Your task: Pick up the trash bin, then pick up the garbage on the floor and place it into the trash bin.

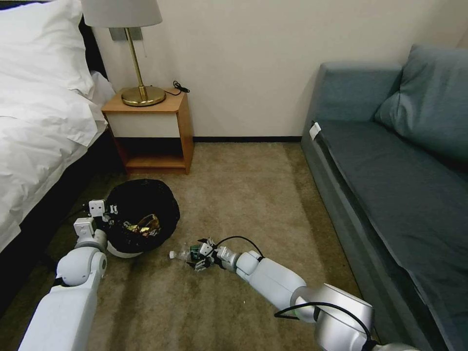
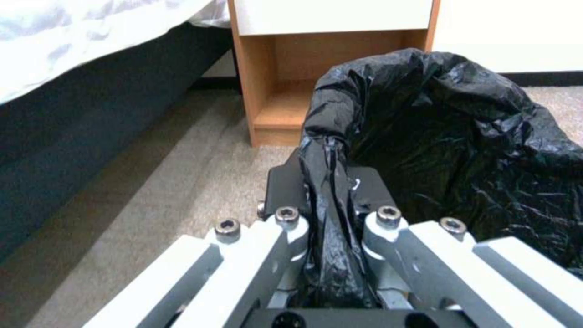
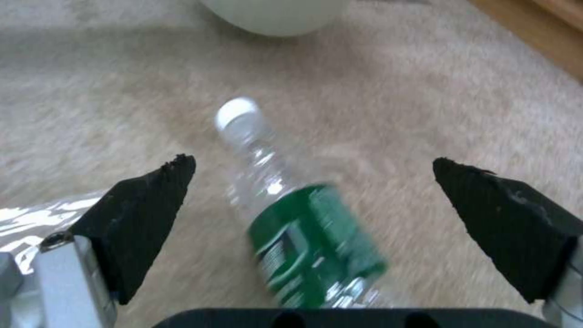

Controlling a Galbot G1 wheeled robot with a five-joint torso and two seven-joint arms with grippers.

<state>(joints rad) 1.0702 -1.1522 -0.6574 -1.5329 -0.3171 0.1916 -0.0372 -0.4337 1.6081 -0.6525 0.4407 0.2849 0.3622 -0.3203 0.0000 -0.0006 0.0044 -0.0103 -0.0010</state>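
Straddling the clear plastic bottle with the green label [image 3: 298,214], my right fingers [image 3: 152,218] stand wide apart, one black pad on either side of it, and neither touches the plastic; they hold nothing. The bottle lies flat on the beige carpet [image 1: 253,195], its long axis running straight away from my right gripper [image 1: 201,254], label end nearest the palm and white cap [image 3: 238,111] pointing out past the fingertips. So the pads would close across the barrel at the label, which I judge the right way to take a round thing lying down. It sits a little off centre between the pads, nearer one than the other.

Beyond the cap, to the left and slightly farther, stands the small round white plastic trash bin with its glossy black bag liner [image 1: 141,209], gold and brown wrappers [image 1: 144,225] already lying inside. My left gripper [image 2: 331,214] is clamped tight on its near-left rim, black liner pinched between the fingers. My right arm is by far the nearer one to the bottle.

Farther off are the wooden nightstand [image 1: 151,129] and brass lamp [image 1: 139,58].
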